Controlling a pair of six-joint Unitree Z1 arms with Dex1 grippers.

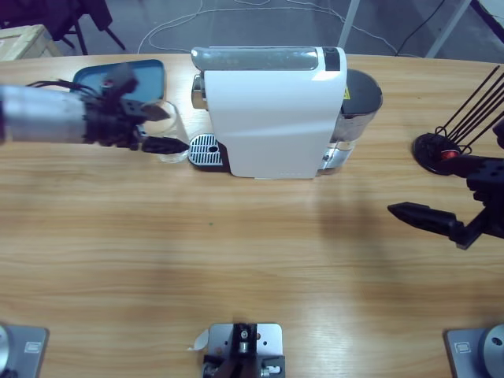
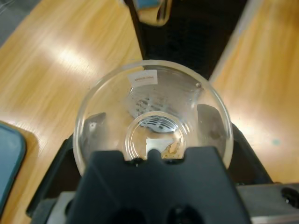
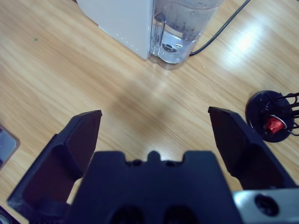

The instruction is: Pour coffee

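Left hand (image 1: 157, 130) pinches clear round glass cup (image 1: 170, 132), at 9 o'clock of white boxy coffee machine (image 1: 272, 110). Keep upright; centre on perforated drip grate (image 1: 206, 150).

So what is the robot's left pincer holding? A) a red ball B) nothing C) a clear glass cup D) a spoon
C: the left pincer is shut on the clear glass cup, its black jaws on either side of the cup, next to the white coffee machine.
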